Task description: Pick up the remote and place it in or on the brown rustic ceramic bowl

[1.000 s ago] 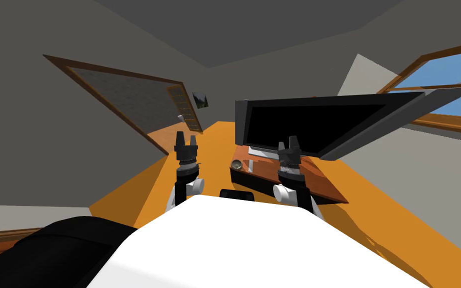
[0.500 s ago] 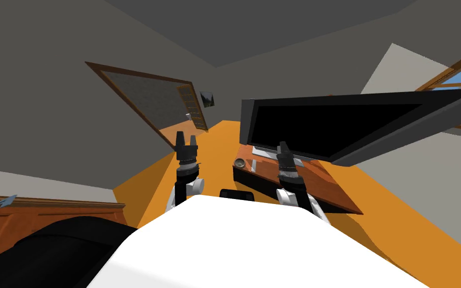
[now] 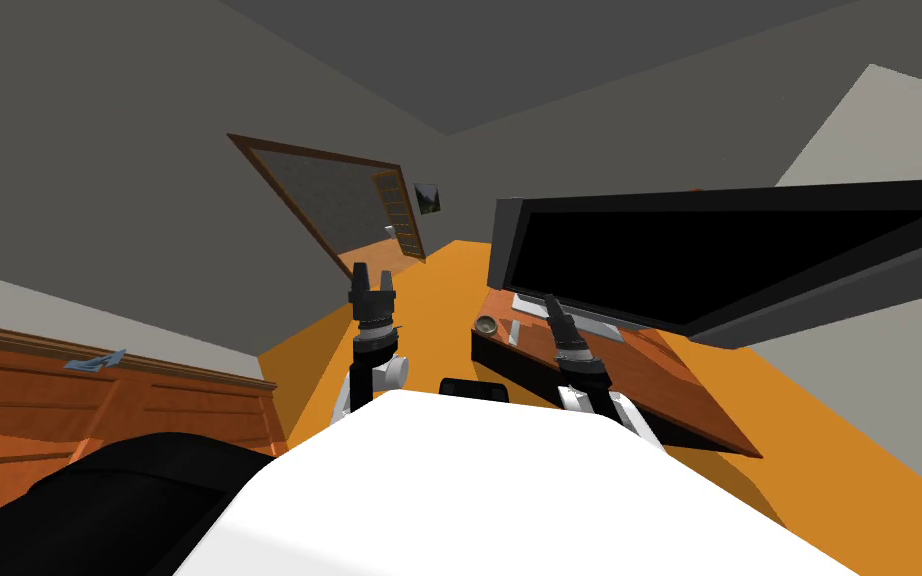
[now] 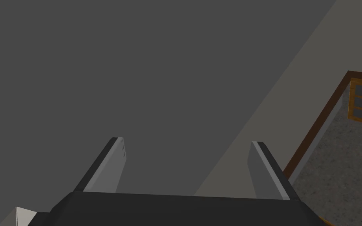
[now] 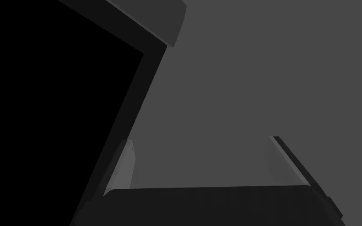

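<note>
Orange floor [image 3: 419,330] lay under a brown table [image 3: 659,365] that carried a big black screen [image 3: 719,250]. The right tool [image 3: 551,300] hung over the table, fingers released. The brown bowl [image 3: 486,324] stood to its left, and a thin grey remote [image 3: 512,332] lay between them. The left tool [image 3: 372,275], also released, hung over the floor.

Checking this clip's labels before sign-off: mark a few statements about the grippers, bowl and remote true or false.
1. The left gripper is shut. False: its fingers stand apart, open.
2. The bowl sits on the wooden stand. True.
3. The right gripper holds the remote. False: it is open and empty; the remote lies on the stand beside the bowl.
4. A television stands on the stand. True.
</note>
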Controlling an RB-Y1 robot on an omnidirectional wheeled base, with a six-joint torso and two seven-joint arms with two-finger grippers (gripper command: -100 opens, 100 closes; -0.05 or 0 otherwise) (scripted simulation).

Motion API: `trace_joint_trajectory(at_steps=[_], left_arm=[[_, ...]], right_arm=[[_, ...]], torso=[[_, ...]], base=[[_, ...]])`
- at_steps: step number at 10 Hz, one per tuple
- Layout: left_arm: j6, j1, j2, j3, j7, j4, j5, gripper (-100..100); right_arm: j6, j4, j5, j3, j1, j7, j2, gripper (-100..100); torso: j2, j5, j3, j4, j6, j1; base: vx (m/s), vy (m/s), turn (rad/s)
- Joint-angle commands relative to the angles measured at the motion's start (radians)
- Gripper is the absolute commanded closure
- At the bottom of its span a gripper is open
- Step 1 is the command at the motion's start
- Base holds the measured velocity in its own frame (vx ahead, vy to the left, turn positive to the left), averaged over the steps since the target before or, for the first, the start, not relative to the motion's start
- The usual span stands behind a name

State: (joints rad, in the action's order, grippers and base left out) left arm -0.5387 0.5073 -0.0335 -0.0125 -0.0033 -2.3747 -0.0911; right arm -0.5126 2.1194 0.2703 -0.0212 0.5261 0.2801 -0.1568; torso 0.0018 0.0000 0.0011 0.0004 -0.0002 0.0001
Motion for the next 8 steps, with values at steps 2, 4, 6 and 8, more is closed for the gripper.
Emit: trace_joint_trajectory(at_steps=[2,4,6,8], left_arm=[[0.0,0.0,0.0,0.0,0.0,0.0,0.0,0],[0.0,0.0,0.0,0.0,0.0,0.0,0.0,0],[0.0,0.0,0.0,0.0,0.0,0.0,0.0,0],[0.0,0.0,0.0,0.0,0.0,0.0,0.0,0]], right_arm=[[-0.027,-0.051,0.077,0.014,0.002,0.037,-0.028,-100],[-0.043,-0.079,0.136,0.023,0.008,0.062,-0.046,-100],[-0.059,-0.11,0.195,0.031,0.014,0.087,-0.065,-100],[-0.076,-0.142,0.259,0.041,0.02,0.113,-0.083,-100]], torso=[[-0.001,0.0,0.0,0.0,0.0,0.0],[-0.001,0.0,0.0,0.0,0.001,-0.001],[-0.001,0.0,0.0,0.0,0.001,0.0],[-0.001,0.0,-0.001,0.0,0.001,-0.001]], base=[[-0.018,0.006,0.185],[-0.02,0.006,0.15],[-0.017,0.008,0.182],[-0.012,0.003,0.177]])
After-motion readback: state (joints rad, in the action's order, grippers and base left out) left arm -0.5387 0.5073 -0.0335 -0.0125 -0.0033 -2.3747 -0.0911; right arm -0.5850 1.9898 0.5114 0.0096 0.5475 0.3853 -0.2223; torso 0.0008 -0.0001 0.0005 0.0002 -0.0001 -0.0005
